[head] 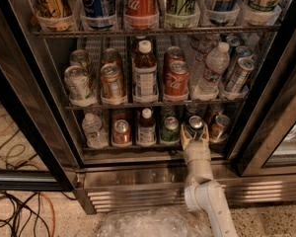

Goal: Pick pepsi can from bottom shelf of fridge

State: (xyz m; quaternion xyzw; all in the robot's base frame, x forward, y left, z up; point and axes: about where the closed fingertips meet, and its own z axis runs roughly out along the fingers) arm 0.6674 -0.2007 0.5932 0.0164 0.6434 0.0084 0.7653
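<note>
Straddling the pepsi can [195,124] on the fridge's [113,177] bottom shelf [133,147], the gripper [195,138] was seen with fingers [184,138] spread open. Deeper, centred insertion was judged needed before closing, with the green can [170,129] left unbumped.

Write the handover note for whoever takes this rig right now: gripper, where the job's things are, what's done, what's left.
Gripper: low in the fridge opening, at the front of the bottom shelf, right up against the pepsi can. Grasp not confirmed.
Pepsi can: upright on the bottom shelf, between a green can and a gold can.
Done: approach to the can.
Left: secure the grip, then lift the can and draw it out of the fridge.
</note>
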